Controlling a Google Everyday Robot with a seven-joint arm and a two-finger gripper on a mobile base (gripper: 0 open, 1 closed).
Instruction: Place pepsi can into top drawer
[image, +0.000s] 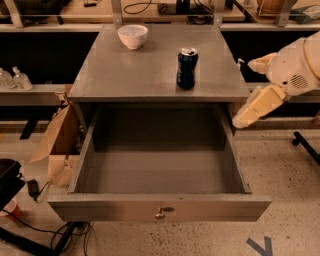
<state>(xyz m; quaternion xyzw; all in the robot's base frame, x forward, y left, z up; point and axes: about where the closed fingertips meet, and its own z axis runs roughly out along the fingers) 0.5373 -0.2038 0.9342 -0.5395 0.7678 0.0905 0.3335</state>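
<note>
Camera view from in front of the desk (125, 75): the pepsi can (187, 68) stands upright on top, near the front edge and toward the right front corner, well apart from the white bowl (132, 36) by the back edge. The top drawer (150, 207) is pulled fully out and looks bare inside. The gripper (255, 107) hangs off the right edge, just outside the drawer's right wall, holding nothing; it is fully open.

My worry is the approach from the side: a sideways brush could topple the can or roll it off the front edge, and the arm may clip the drawer wall.

Count: one can, one bowl, one open drawer with one knob (160, 215), one gripper.
</note>
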